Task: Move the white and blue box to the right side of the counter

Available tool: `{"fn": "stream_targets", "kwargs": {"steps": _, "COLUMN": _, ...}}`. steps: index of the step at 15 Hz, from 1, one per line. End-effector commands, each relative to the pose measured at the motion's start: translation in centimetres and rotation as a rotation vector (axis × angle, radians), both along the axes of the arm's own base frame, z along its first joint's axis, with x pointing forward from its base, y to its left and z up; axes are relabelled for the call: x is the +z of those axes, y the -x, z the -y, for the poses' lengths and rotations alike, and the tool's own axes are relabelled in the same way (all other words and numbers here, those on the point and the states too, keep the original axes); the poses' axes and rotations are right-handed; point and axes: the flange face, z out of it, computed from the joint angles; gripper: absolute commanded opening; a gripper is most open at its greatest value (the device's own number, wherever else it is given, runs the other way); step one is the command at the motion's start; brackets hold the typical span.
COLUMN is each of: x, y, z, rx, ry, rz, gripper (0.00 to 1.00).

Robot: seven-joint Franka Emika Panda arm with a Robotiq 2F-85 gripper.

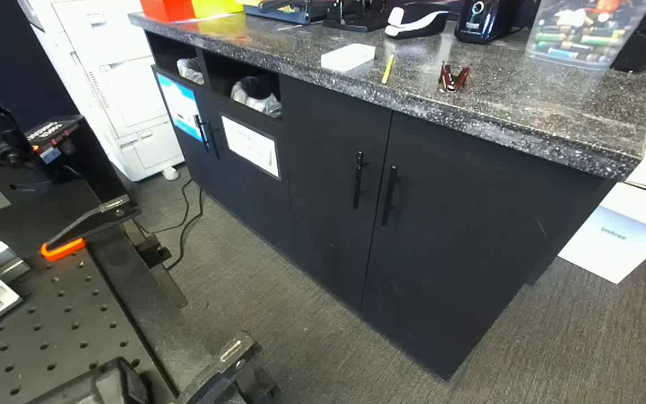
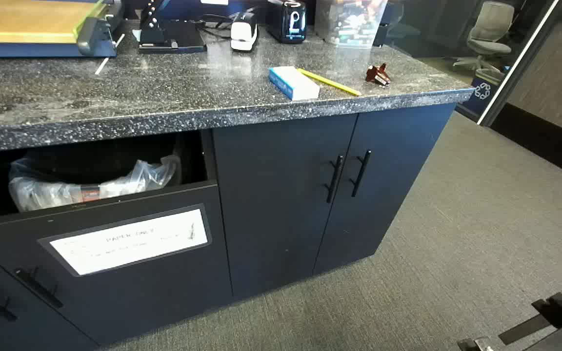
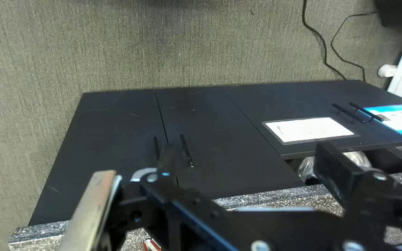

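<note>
Your gripper (image 3: 244,150) faces the counter (image 2: 130,92) with its jaws spread wide apart, while the white and blue box (image 2: 294,83) lies flat near the front edge, ungripped; in the wrist view a pale strip of it shows between your jaws, the rest hidden behind the gripper's body. Just past the tip of your picture-right jaw is a sign (image 2: 130,242) that reads "PAPER ONLY" in an exterior view, its smaller lines too faint to make out; farther beyond that jaw, a blue-banded notice (image 3: 401,120) is too small to read. The door handles (image 3: 186,150) flank the tip of your picture-left jaw, and part of a red staple remover (image 3: 151,244) shows below it. Well apart from your jaws, a carton (image 1: 614,247) past the counter's end reads "unitree" and a blue bin (image 2: 481,92) bears a recycling symbol; a yellow pencil (image 2: 331,82) lies just beside the box.
</note>
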Motion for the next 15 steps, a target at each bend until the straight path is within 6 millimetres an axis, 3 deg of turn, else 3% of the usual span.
{"fn": "stream_targets", "kwargs": {"steps": 1, "x": 0.1, "y": 0.0, "z": 0.0, "rx": 0.000, "ry": 0.000, "rz": -0.001, "gripper": 1.00}}
{"fn": "stream_targets", "kwargs": {"steps": 5, "x": 0.1, "y": 0.0, "z": 0.0, "rx": 0.000, "ry": 0.000, "rz": 0.000, "gripper": 1.00}}
{"fn": "stream_targets", "kwargs": {"steps": 8, "x": -2.0, "y": -6.2, "z": -0.6, "rx": -0.039, "ry": -0.007, "rz": -0.048, "gripper": 1.00}}
{"fn": "stream_targets", "kwargs": {"steps": 11, "x": -3.8, "y": -10.4, "z": -1.5, "rx": -0.074, "ry": 0.006, "rz": -0.084, "gripper": 1.00}}
{"fn": "stream_targets", "kwargs": {"steps": 15, "x": -7.7, "y": -17.3, "z": -4.5, "rx": -0.084, "ry": 0.028, "rz": -0.146, "gripper": 1.00}}
